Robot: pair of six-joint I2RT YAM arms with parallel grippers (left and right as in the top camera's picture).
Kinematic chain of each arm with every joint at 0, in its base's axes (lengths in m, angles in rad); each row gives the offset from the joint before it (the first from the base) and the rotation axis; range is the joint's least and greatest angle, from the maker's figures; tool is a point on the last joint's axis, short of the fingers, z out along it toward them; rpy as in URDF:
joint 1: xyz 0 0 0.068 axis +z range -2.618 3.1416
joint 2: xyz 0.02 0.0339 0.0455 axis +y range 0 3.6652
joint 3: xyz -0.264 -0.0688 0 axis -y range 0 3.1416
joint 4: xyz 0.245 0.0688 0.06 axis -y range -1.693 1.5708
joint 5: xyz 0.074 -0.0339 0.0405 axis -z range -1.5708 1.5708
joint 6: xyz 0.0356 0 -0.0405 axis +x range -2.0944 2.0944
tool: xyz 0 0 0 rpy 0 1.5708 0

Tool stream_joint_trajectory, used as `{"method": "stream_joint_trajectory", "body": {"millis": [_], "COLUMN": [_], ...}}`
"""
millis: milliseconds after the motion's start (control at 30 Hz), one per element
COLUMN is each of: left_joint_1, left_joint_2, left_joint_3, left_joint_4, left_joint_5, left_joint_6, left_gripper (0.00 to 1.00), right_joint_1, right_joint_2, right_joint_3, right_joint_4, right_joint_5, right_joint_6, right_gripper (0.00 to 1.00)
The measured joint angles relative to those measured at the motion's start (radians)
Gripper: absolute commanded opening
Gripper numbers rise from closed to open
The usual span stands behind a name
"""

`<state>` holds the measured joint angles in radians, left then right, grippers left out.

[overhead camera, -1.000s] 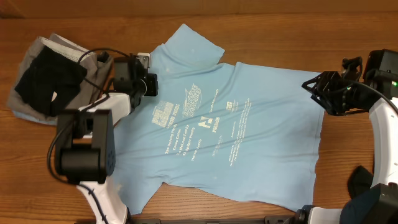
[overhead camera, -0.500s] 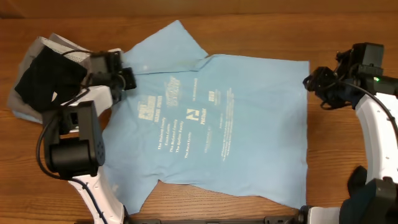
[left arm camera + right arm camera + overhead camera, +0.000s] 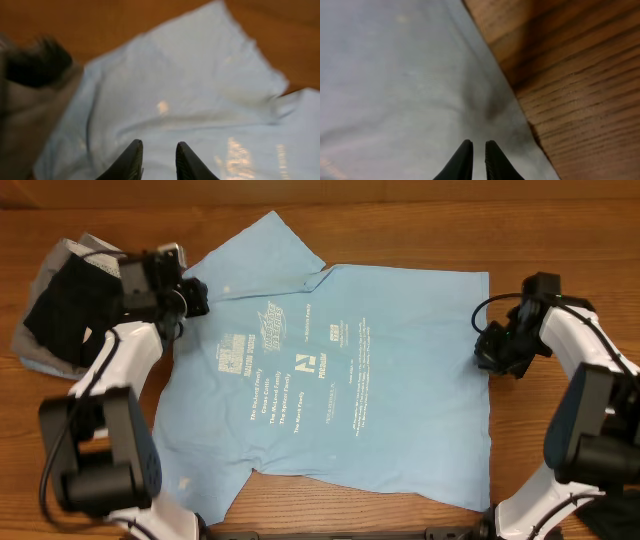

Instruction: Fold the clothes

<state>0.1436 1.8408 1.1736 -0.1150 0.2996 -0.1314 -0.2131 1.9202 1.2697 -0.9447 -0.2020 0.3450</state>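
The T-shirt (image 3: 330, 380), light blue with white lettering (image 3: 290, 395) on its upper face, lies spread flat on the wooden table (image 3: 400, 220). From overhead its neck end points to the robot's left and its hem to the robot's right. Its 2 short sleeves fan out at the neck end, 1 toward the far side and 1 toward the near side. Just off the T-shirt's neck end is a small heap of other clothes, a black garment (image 3: 65, 310) on top of a grey one (image 3: 30, 345), close to the T-shirt's far sleeve.

The left gripper (image 3: 195, 295) sits at the T-shirt's neck end, by the base of the far sleeve. In the left wrist view its 2 fingers (image 3: 135, 160) stand a little apart with nothing between them, the pale cloth below.

The right gripper (image 3: 487, 355) is at the T-shirt's hem edge, at the far half of that edge. In the right wrist view its fingers (image 3: 462, 160) are drawn almost together over the cloth beside bare wood. Whether they pinch the fabric cannot be told.
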Motion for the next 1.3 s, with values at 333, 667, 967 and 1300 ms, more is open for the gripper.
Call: {"method": "stream_joint_trajectory", "body": {"millis": [333,667,967,1300], "left_joint_1": [0.0,0.0,0.0,0.0], "left_joint_2": [-0.338,-0.388,-0.388,-0.388], "left_joint_3": [0.0,0.0,0.0,0.0], "left_joint_4": [-0.219,-0.385,-0.473,-0.627], "left_joint_5": [0.024,0.028,0.159,0.208], "left_joint_6": [0.0,0.01,0.011,0.031], "left_gripper": [0.33,0.41,0.44,0.45], "right_joint_1": [-0.046,-0.254,-0.18,-0.126], "right_joint_2": [0.058,0.087,-0.025,-0.032], "right_joint_3": [0.013,0.155,0.183,0.016], "right_joint_4": [0.121,-0.019,-0.332,-0.237], "right_joint_5": [0.18,0.019,-0.132,-0.064], "right_joint_6": [0.084,-0.003,-0.066,-0.027], "right_gripper": [0.1,0.29,0.31,0.28]}}
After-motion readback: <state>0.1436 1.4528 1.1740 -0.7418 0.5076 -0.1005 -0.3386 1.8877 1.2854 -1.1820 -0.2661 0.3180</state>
